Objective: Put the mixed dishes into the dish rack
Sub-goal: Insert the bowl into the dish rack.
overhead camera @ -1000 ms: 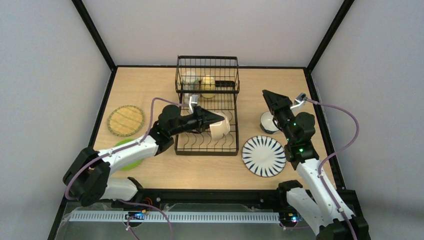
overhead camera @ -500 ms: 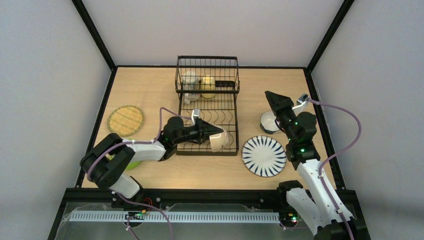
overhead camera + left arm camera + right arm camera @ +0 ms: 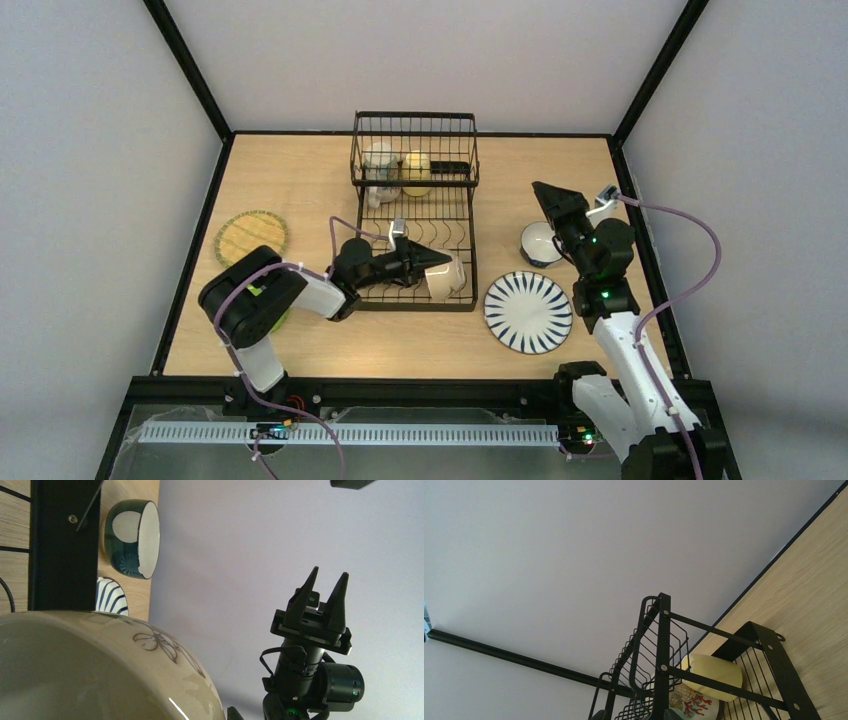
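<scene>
Your left pincer [image 3: 438, 264] is clamped on the white bowl [image 3: 447, 281]; lower it gently between the dividers of the dish rack [image 3: 410, 305]. Your right pincer [image 3: 322, 587] hangs apart.

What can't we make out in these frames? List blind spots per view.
- Left wrist: fingers of the left gripper, hidden by the cream bowl filling the lower left corner.
- Top: whether that bowl touches the dish rack; too small.
- Right wrist: beige mug, cut off by the bottom edge.
- Top: blue-white bowl, partly behind the right arm.
</scene>
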Robot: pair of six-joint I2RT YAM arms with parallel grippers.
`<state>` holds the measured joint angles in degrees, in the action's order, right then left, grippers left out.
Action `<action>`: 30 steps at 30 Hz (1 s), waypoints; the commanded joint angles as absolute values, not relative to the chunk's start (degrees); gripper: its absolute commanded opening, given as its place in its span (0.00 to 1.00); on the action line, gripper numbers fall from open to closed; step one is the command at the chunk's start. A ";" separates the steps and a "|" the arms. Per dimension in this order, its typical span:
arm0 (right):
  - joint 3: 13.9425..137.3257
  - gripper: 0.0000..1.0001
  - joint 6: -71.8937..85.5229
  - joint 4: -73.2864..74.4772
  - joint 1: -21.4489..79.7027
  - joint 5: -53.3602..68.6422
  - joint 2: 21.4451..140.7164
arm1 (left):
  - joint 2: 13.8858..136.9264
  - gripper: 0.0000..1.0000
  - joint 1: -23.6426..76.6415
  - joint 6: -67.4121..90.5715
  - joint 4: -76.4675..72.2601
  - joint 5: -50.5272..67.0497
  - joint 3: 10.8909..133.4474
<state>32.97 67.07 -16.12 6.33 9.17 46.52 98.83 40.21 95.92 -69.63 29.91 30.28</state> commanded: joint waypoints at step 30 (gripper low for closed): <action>37.82 0.63 66.41 -25.95 1.14 17.09 56.51 | 111.34 0.02 40.27 81.76 -70.82 28.21 42.80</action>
<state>35.62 66.89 -23.73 1.45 16.43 56.25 110.17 40.21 84.12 -65.73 29.58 41.10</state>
